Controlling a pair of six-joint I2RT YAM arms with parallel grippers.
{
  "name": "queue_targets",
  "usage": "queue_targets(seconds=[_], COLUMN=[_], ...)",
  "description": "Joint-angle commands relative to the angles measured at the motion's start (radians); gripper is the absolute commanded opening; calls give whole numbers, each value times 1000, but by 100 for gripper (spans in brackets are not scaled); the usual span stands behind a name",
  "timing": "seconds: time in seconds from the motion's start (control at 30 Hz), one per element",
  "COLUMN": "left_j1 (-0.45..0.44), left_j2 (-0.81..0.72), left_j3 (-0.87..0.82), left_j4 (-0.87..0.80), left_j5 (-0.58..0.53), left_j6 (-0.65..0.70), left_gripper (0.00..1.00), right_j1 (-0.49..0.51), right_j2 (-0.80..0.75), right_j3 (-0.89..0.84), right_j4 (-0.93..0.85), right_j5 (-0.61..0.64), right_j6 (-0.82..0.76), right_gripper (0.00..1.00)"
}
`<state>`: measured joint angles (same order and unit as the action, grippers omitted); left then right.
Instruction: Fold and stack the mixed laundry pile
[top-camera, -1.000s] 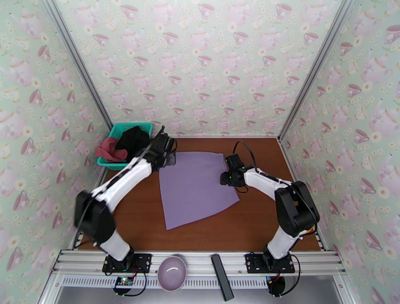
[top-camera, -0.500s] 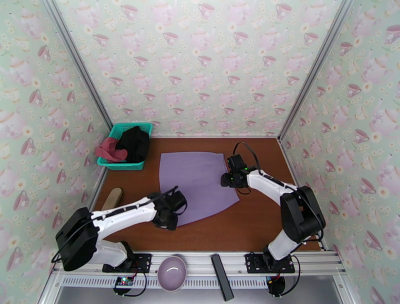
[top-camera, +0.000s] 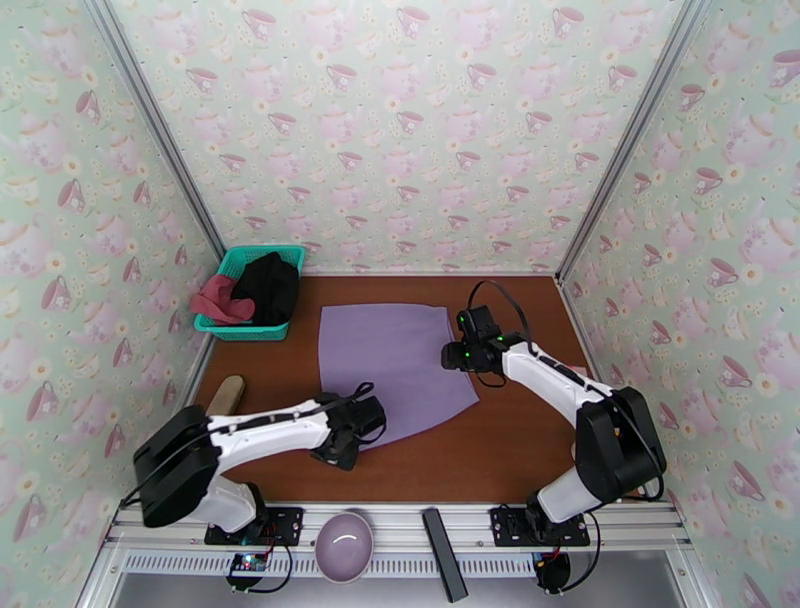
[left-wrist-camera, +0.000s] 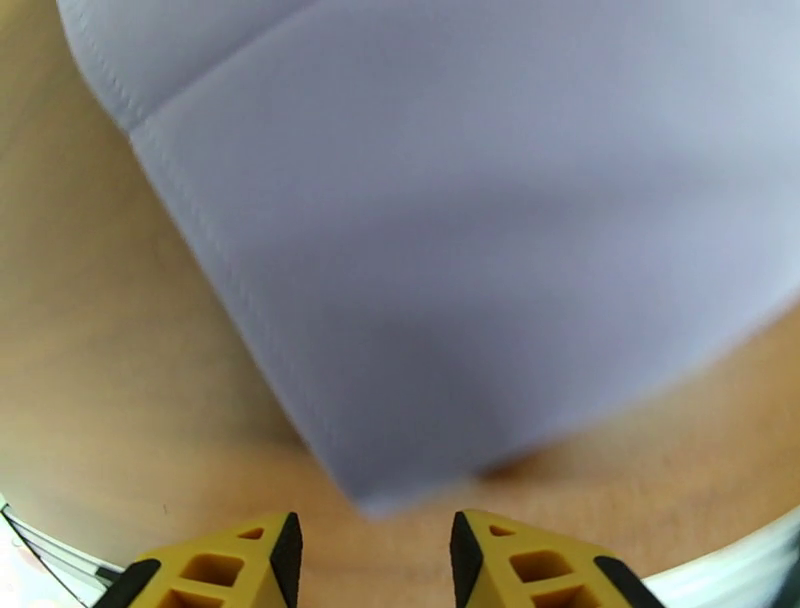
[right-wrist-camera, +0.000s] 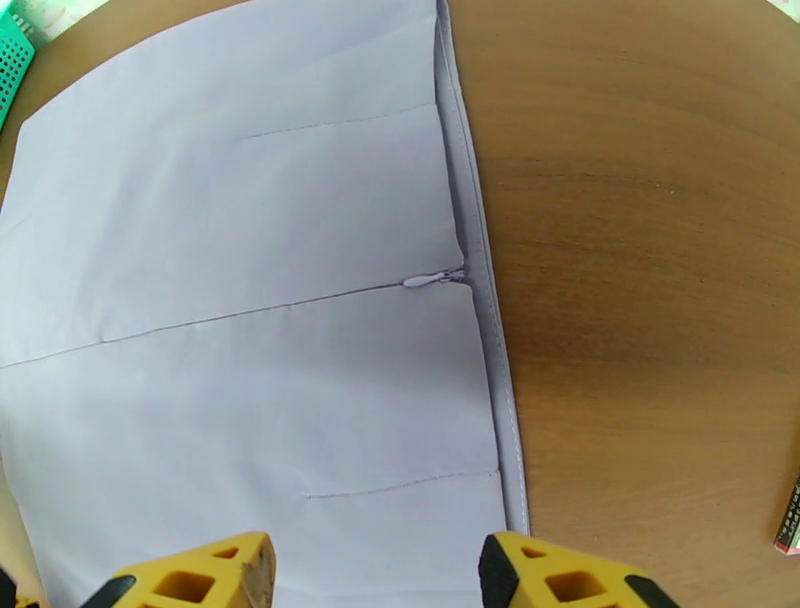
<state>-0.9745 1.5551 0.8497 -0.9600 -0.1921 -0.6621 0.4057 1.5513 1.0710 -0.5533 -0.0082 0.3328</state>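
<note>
Swung down from the teal basket (top-camera: 232, 262) at upper left, my left gripper (left-wrist-camera: 372, 545) hovers, jaws spread and empty, at the lower-left corner of the lavender cloth (top-camera: 395, 365) lying unfolded mid-frame, right gripper (right-wrist-camera: 375, 570) likewise spread over its right edge; black garment (top-camera: 268, 285) and red top (top-camera: 220, 300) sit in the basket, nothing folded yet.

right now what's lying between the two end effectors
The lavender cloth, spread flat on the table, covers the stretch between the left end effector and the right end effector, as the top view shows.

Teacup-patterned wallpaper walls (top-camera: 400, 130) enclose a brown wooden table (top-camera: 520, 440), evenly lit.
</note>
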Motion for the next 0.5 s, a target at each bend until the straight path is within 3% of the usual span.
queue_targets(seconds=[0.0, 0.1, 0.23, 0.33, 0.47], left_j1=[11, 15, 33, 57, 117], left_j2=[50, 78, 94, 81, 43], left_j3=[7, -16, -42, -47, -26], left_j4=[57, 110, 141, 118, 25], left_j5=[-43, -18, -20, -42, -92], left_j6=[7, 3, -16, -39, -90], left_gripper=[46, 42, 18, 6, 0], right_j1=[5, 5, 5, 5, 5], right_j2=[-24, -28, -31, -38, -59], right_j3=[-17, -18, -15, -17, -40], right_j4=[-23, -29, -33, -42, -53], right_j5=[-6, 0, 3, 6, 15], right_j6=[3, 2, 3, -1, -25], right_gripper=[59, 59, 59, 59, 59])
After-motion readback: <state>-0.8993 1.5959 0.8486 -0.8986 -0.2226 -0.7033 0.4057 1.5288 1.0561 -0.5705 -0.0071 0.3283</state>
